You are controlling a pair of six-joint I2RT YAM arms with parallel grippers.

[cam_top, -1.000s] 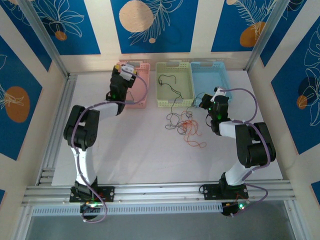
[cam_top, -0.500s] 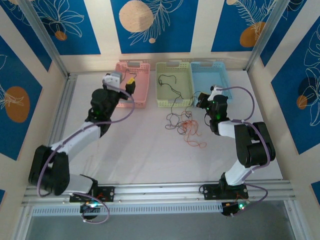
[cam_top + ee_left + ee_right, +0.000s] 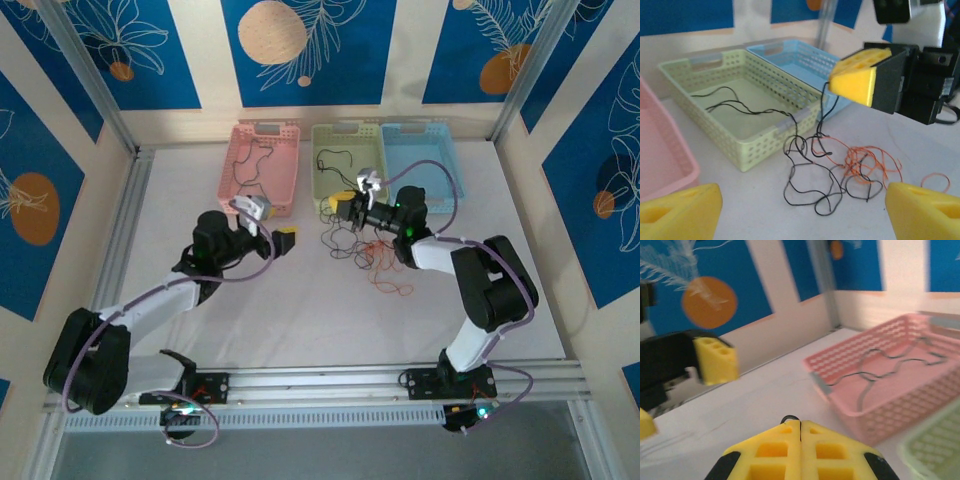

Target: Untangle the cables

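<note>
Pinching black cable [image 3: 821, 117]: right end effector [image 3: 800, 432] | left end effector [image 3: 801, 210]: spread

No writing, label, brand, number or sign can be read anywhere
</note>
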